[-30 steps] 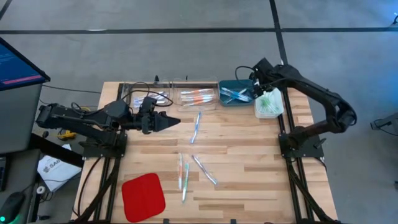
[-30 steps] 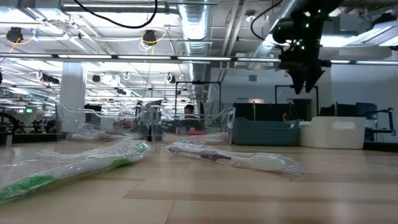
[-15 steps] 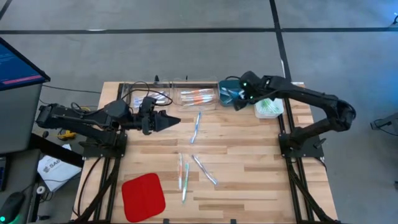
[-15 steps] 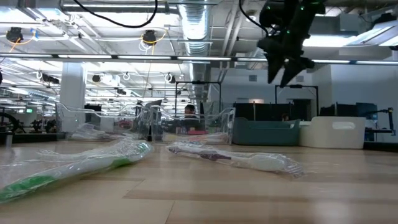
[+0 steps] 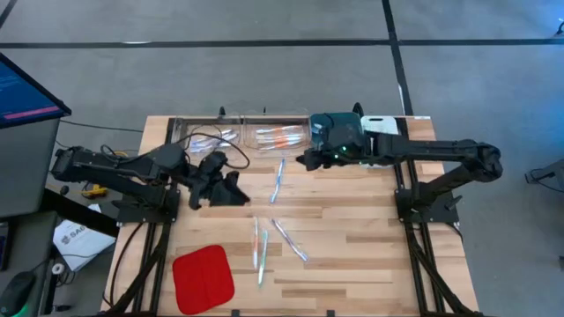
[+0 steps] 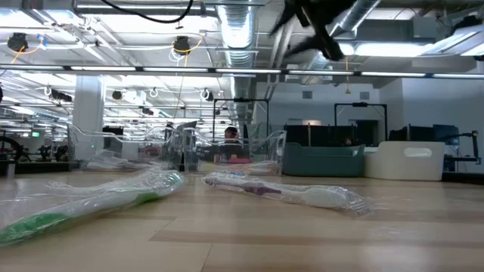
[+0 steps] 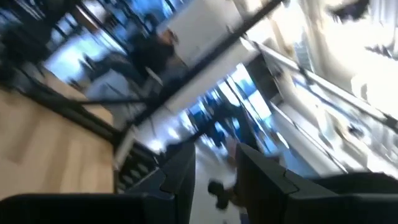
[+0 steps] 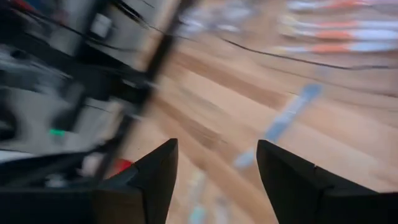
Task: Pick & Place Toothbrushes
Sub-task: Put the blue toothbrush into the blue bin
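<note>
Overhead, a wooden table (image 5: 352, 229) carried four loose toothbrushes (image 5: 278, 179): one near the middle, three closer to the front edge beside a red pad (image 5: 203, 277) at the front left corner. Along the back edge sat clear bins (image 5: 280, 137) holding more toothbrushes, then a teal bin (image 5: 339, 123) and a white bin (image 5: 381, 125). The right hand (image 5: 304, 160) hovered just in front of the teal bin, fingers about half open, empty. The left hand (image 5: 236, 192) hung over the left side; its fingers were partly open.

Four loose toothbrushes (image 5: 278, 179), four bins (image 5: 280, 136), one red pad (image 5: 203, 277).
</note>
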`<action>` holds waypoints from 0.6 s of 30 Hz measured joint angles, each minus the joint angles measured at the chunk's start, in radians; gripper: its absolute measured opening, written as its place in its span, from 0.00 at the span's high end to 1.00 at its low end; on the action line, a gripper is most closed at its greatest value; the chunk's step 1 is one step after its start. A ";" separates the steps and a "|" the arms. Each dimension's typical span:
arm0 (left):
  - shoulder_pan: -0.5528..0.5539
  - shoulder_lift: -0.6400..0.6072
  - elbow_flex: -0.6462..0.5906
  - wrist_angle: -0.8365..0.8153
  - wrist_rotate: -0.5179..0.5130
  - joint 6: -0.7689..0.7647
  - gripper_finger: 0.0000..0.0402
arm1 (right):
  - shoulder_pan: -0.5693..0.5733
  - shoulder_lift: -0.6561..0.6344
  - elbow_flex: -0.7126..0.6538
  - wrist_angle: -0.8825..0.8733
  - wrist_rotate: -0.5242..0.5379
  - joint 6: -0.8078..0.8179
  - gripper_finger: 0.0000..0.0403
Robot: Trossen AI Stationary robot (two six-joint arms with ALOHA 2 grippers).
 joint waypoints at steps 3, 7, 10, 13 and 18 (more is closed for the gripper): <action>0.000 0.000 0.000 -0.022 0.062 0.000 0.73 | 0.048 0.000 0.000 0.119 0.070 0.048 0.49; -0.001 0.000 0.000 -0.058 0.107 0.025 0.73 | 0.106 0.000 0.000 0.241 0.141 0.058 0.52; -0.016 0.000 0.000 -0.098 0.113 0.024 0.73 | 0.144 0.022 0.002 0.261 0.146 0.083 0.55; -0.046 0.000 0.000 -0.121 0.114 0.027 0.73 | 0.175 0.069 -0.004 0.236 0.145 0.131 0.57; -0.078 0.006 0.000 -0.172 0.114 0.045 0.73 | 0.195 0.196 -0.002 0.295 0.141 0.235 0.58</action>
